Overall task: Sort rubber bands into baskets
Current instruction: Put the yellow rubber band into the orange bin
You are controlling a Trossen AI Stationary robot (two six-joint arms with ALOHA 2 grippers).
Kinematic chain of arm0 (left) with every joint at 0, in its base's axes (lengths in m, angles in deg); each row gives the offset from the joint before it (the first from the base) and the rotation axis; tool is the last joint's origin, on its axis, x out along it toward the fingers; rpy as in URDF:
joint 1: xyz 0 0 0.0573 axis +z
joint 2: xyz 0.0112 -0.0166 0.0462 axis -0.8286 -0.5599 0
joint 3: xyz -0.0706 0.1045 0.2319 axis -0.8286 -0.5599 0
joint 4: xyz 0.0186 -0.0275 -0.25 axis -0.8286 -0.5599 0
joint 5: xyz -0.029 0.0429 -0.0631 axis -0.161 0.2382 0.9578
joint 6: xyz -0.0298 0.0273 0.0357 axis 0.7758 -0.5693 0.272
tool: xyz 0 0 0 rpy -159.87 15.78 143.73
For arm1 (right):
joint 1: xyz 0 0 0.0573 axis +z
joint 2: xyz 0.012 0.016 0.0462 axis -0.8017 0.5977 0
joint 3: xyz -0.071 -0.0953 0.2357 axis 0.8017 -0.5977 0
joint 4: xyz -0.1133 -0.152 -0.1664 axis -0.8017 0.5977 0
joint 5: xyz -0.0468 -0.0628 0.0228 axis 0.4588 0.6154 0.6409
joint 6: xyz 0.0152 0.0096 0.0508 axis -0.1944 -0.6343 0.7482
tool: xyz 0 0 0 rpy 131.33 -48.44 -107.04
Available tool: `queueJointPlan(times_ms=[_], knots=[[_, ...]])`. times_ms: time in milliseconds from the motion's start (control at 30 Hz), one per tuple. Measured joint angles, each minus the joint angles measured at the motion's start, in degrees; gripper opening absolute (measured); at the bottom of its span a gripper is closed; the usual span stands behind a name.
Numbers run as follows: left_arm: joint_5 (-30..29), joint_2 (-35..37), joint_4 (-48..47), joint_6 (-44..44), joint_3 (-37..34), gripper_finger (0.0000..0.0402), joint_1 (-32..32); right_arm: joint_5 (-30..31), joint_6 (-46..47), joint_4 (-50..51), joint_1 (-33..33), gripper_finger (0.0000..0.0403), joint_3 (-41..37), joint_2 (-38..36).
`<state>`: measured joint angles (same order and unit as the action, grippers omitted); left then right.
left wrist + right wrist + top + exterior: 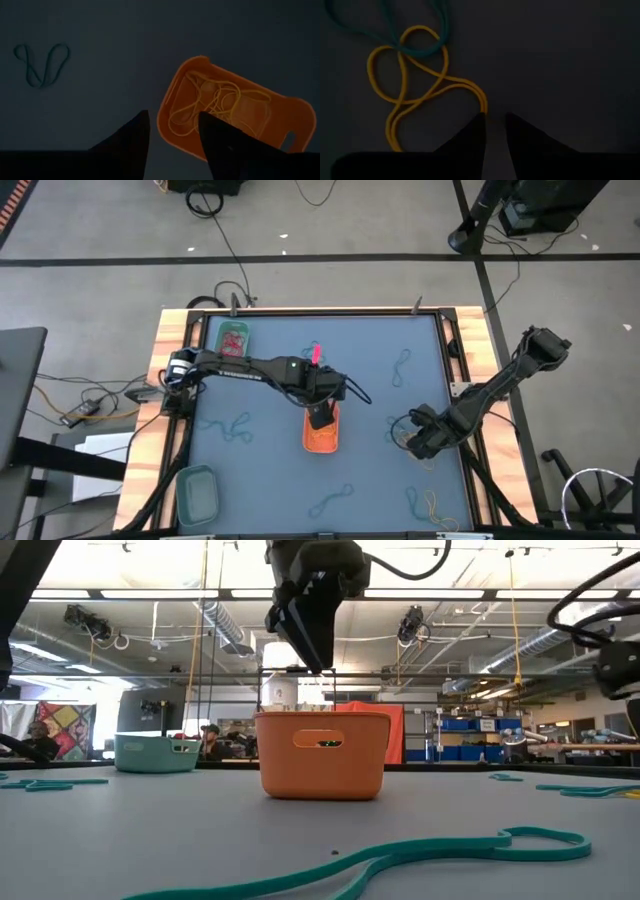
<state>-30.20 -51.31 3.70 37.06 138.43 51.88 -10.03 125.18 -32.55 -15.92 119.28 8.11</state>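
The left gripper (pixel 320 418) hangs parted and empty above the orange plastic basket (pixel 322 435) mid-desk; its wrist view best reveals tangled yellow rubber bands (pixel 215 102) inside. The right gripper (pixel 494 122), slightly parted and empty, hovers beside a yellow rubber band (pixel 415 85).

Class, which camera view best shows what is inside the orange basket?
The left wrist view: it looks into the orange basket, showing yellow rubber bands. The high view shows it small; the low view only its wall; the right wrist view misses it.

No readable text, labels, brands or numbers on anything in any view, except the brand name TROSSEN on the left arm in the high view.
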Motion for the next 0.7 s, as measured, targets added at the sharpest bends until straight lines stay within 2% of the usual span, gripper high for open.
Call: queueJointPlan(times_ms=[267, 433, 567, 700], knots=[[1.4, 2.1, -1.4, -1.2, 0.0, 0.0172, 0.0, -1.8, 0.4, -4.2, -0.4, 0.0089, 0.2, 0.0], [-0.9, 5.8, -1.9, -1.4, 0.0, 0.0172, 1.2, -2.5, 0.0, -6.0, -0.4, 0.0083, -0.3, 1.6], [-3.4, 8.7, -3.9, -1.5, 0.0, 0.0171, 2.9, -2.7, 0.1, -6.0, -0.4, 0.0064, -0.3, 3.5], [-4.7, 12.0, -5.8, -1.5, 0.0, 0.0171, 4.5, -2.8, 0.8, -5.7, -0.4, 0.0019, -0.3, 3.9]])
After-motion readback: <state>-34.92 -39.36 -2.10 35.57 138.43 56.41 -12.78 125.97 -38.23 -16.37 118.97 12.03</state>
